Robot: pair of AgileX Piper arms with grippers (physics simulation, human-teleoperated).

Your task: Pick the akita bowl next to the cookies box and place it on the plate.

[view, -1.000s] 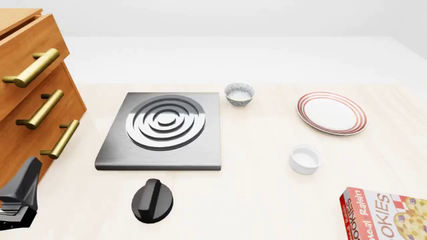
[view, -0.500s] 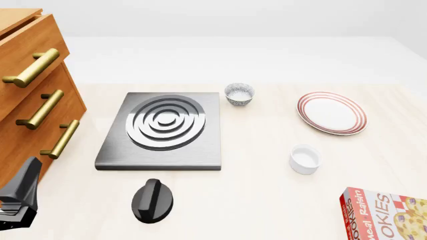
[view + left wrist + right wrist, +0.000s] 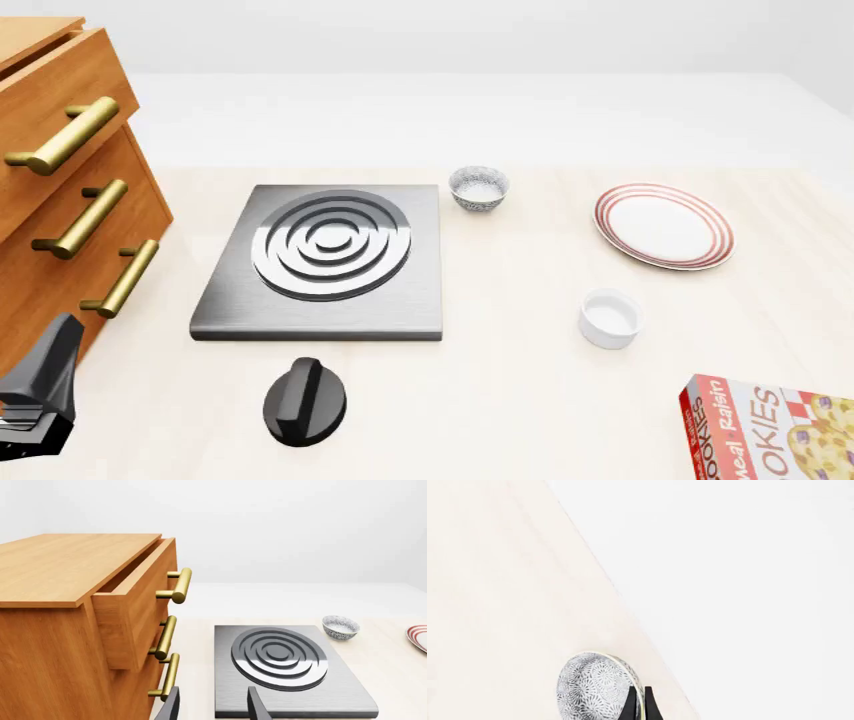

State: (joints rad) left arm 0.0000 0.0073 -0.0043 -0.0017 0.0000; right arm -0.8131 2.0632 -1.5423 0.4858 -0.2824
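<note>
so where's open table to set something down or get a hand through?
Bare patches: between the cup and the black knob; between the stove slab and the plate, below the patterned bowl; the far strip behind all of them. Crowded: left edge, where the drawers and left gripper sit; the near right corner holds the cookies box.

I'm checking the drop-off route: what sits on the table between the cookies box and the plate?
In the front view, a plain white cup stands between the cookies box and the plate; around it, only bare table.
</note>
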